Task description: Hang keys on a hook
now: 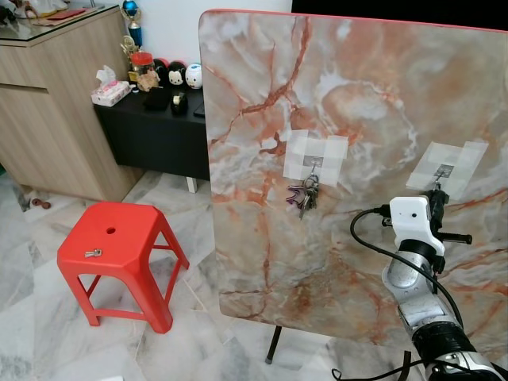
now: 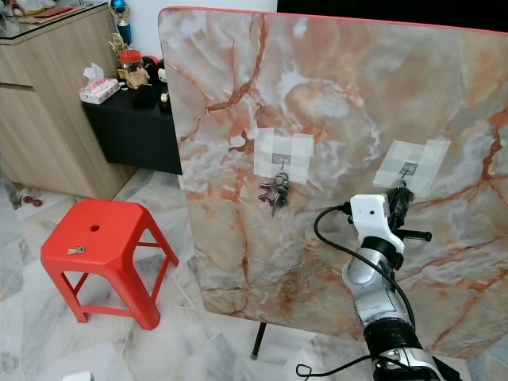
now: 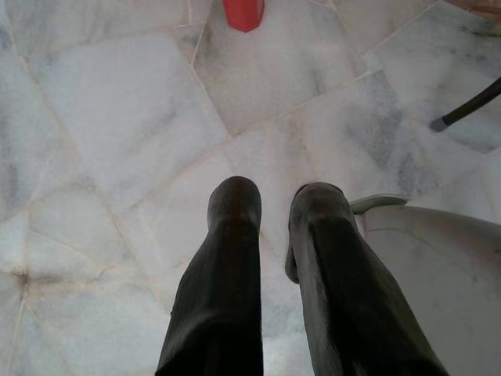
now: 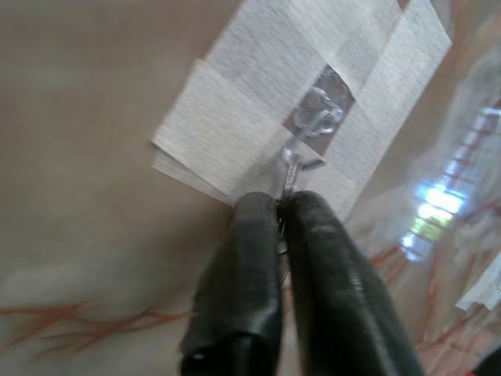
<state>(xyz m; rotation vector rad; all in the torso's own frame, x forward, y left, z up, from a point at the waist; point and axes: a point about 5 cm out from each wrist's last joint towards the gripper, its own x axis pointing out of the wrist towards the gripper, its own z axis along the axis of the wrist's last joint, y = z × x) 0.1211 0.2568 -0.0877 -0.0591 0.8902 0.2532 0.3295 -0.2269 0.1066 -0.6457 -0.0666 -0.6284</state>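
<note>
An upright marble board (image 1: 357, 103) carries two clear hooks under white tape. A bunch of keys (image 1: 305, 194) hangs from the left hook (image 1: 313, 161). My right gripper (image 1: 436, 190) is raised against the board just below the right hook (image 1: 444, 170). In the right wrist view the gripper (image 4: 280, 200) is shut on a thin metal key (image 4: 290, 168) ring, whose top reaches up to the hook (image 4: 317, 117). Whether it rests on the hook I cannot tell. My left gripper (image 3: 274, 196) hangs idle over the floor, fingers slightly apart and holding nothing.
A red plastic stool (image 1: 131, 230) stands left of the board with a single small key (image 1: 93, 253) on its seat. Behind it are a wooden cabinet (image 1: 48, 111) and a low black table (image 1: 159, 127) with small items. The floor (image 3: 117, 117) is marble tile.
</note>
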